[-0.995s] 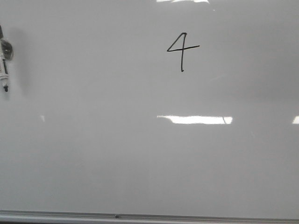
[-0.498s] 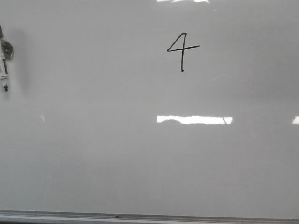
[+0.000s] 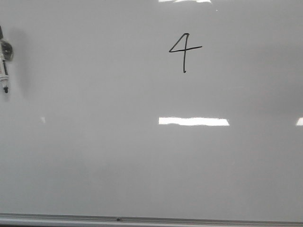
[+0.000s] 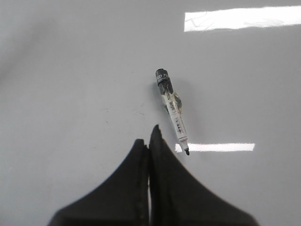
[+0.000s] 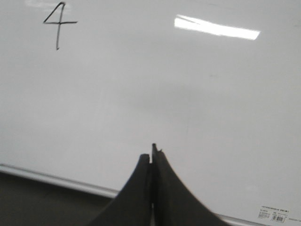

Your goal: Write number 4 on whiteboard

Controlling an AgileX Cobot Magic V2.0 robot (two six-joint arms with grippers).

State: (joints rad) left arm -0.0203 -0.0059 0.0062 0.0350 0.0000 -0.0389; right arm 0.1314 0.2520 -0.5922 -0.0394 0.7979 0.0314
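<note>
A black hand-drawn number 4 (image 3: 183, 51) stands on the upper middle of the glossy whiteboard (image 3: 118, 156); the right wrist view shows the same 4 (image 5: 58, 24) far from my fingers. A marker (image 3: 5, 66) with a black cap end and bare tip lies loose on the board at the far left. In the left wrist view the marker (image 4: 173, 110) rests just beyond my left gripper (image 4: 147, 140), which is shut and holds nothing. My right gripper (image 5: 151, 155) is shut too, empty, hovering near the board's near frame edge.
The board's thin grey metal frame (image 3: 151, 219) runs along the near edge. Bright light reflections (image 3: 194, 121) lie on the board. A small barcode sticker (image 5: 275, 214) sits near the frame in the right wrist view.
The marker and the 4 have not moved. The bright reflection near the middle lost a dark notch at its right end.
</note>
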